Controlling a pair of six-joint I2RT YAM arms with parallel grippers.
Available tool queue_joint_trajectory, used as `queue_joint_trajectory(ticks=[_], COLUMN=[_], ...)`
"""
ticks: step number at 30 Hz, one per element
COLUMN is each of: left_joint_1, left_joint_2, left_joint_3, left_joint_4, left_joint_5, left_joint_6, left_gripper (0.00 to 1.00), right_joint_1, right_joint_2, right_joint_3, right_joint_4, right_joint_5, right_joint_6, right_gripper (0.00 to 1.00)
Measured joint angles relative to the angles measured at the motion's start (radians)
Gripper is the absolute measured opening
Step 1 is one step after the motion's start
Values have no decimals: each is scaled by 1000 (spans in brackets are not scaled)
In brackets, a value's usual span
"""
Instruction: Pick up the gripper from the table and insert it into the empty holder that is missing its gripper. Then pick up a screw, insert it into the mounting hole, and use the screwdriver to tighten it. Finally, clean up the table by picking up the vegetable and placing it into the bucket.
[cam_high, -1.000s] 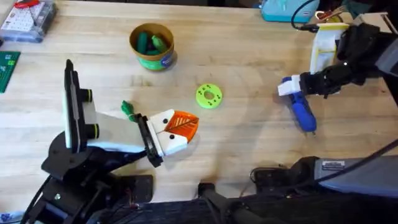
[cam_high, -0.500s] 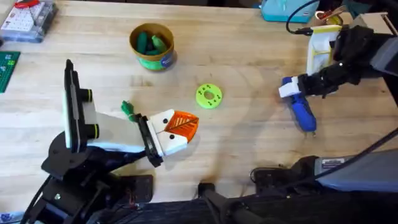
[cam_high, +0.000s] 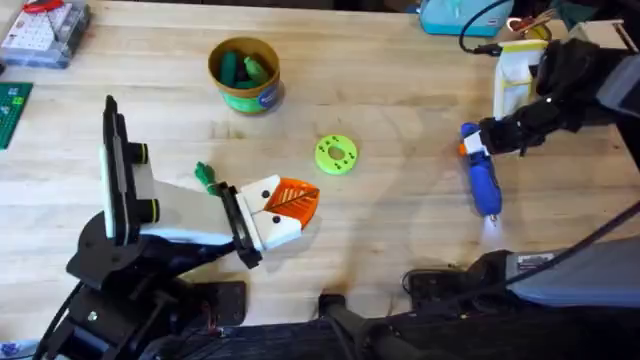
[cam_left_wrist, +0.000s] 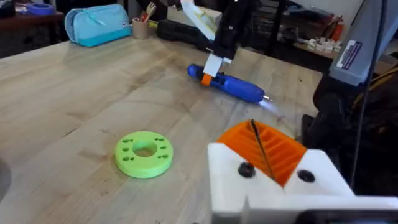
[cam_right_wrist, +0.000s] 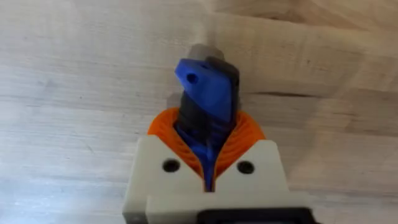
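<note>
Two vegetables sit in the bucket (cam_high: 244, 73); right end effector (cam_high: 470, 145) clamps the screwdriver (cam_high: 482, 182); left end effector (cam_high: 290, 205) together, empty; cleanup seems unfinished.

1. The screwdriver (cam_right_wrist: 207, 99) shows end-on in the right wrist view; orange pads (cam_right_wrist: 239, 134) cover its lower body.
2. The bucket (cam_high: 244, 72) holds green pieces whose shapes are too small to tell.
3. The clear box (cam_high: 45, 30) is cut off at the overhead view's upper left edge.
4. The blue pouch (cam_high: 455, 14) is cut off at the overhead view's top edge.
</note>
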Motion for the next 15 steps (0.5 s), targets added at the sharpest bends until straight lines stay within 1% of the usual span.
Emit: queue_joint_trajectory(ticks=[4, 7, 11, 15], left_joint_1=[0, 0, 0, 0], left_joint_2=[0, 0, 0, 0], left_joint_3=[0, 0, 0, 0], left_joint_4=[0, 0, 0, 0], left_joint_5=[-2, -2, -2, -2], left_joint_6=[0, 0, 0, 0], left_gripper=[14, 14, 14, 14], right_joint_1=[1, 1, 1, 1], right_joint_2=[-51, -130, -232, -300], right_joint_3=[46, 81, 95, 95], right_joint_4=[-40, -68, -106, -133], right_joint_5=[-4, -8, -15, -29], right_joint_6=[58, 105, 154, 175], right_gripper=[26, 26, 26, 26])
